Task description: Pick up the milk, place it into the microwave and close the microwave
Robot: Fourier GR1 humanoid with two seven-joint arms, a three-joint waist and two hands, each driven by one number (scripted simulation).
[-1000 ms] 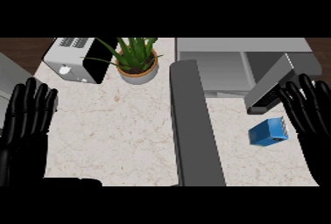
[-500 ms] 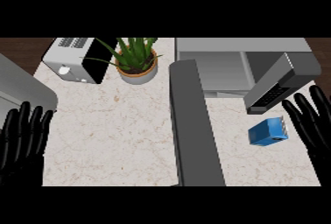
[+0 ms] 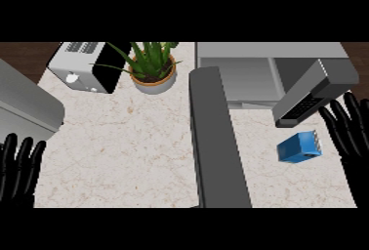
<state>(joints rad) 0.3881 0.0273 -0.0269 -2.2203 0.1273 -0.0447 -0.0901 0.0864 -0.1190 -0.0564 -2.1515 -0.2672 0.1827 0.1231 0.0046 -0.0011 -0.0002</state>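
A small blue milk carton (image 3: pixel 299 148) lies on the counter at the right, just below the microwave. The microwave (image 3: pixel 270 73) stands at the back right with its door (image 3: pixel 315 93) swung open toward me. My right hand (image 3: pixel 349 129) is at the right edge, fingers straight and pointing up, a little to the right of the carton and apart from it. At the lower left edge my left hand (image 3: pixel 18 168) stands open with fingers up, holding nothing.
A long dark grey bar (image 3: pixel 216 141) runs down the middle of the counter. A potted plant (image 3: pixel 153 68) and a toaster (image 3: pixel 86 66) stand at the back left. A grey appliance (image 3: pixel 22 105) juts in at the left edge.
Both hands have sunk toward the view's lower edge. The right hand has drifted right of the carton. The carton has not moved.
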